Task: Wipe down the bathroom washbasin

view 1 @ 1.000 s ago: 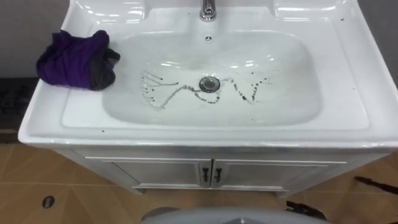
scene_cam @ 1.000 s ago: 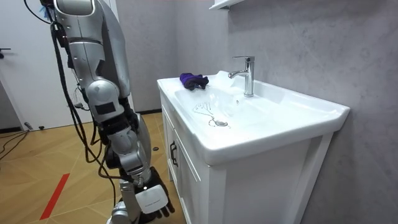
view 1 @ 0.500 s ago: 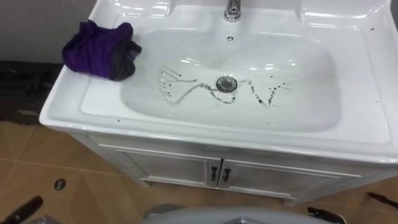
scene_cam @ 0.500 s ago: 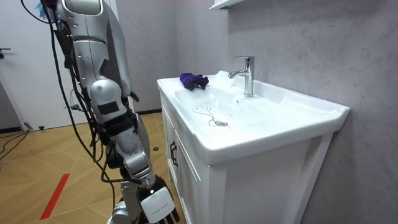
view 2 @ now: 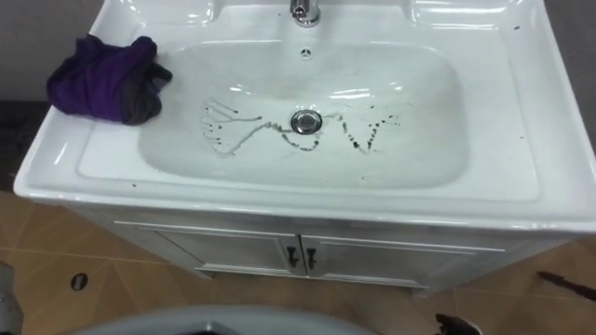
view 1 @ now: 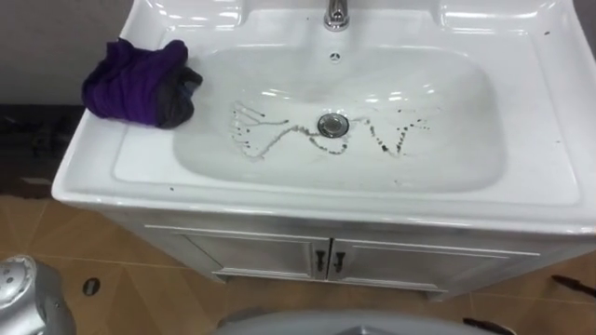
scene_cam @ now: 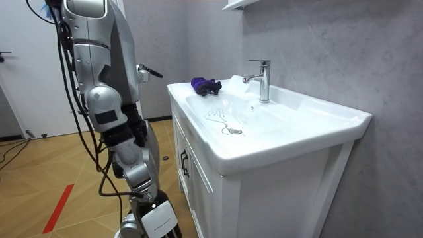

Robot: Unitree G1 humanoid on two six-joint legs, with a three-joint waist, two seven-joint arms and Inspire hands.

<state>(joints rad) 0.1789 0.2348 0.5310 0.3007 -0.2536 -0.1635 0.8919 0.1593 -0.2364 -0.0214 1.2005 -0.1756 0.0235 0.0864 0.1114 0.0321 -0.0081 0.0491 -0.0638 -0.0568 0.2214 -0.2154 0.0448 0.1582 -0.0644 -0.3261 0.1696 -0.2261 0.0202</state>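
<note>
The white basin (view 1: 447,177) has thin dark dirt lines (view 1: 279,140) running left and right of its drain (view 1: 332,124). A crumpled purple and grey cloth (view 1: 138,82) lies on the rim at the basin's back left corner. I stand right in front of the cabinet. My left arm (view 1: 23,298) rises at the lower left, below the rim. In the room view my left hand (scene_cam: 151,71) shows beside my chest at rim height, dark fingers straight, well short of the cloth (scene_cam: 206,85). My right hand (scene_cam: 160,218) hangs low by the cabinet, fingers relaxed.
A chrome tap (view 1: 335,13) stands at the middle of the back rim. Two white cabinet doors (view 1: 326,261) with small dark handles close the front below the basin. Wooden floor lies on both sides, and a grey wall runs behind.
My left arm has come up: its hand now shows at rim height in the room view, and the forearm has entered the eye view's lower left. The right hand has stayed at about the same height. The head camera shifted slightly.
</note>
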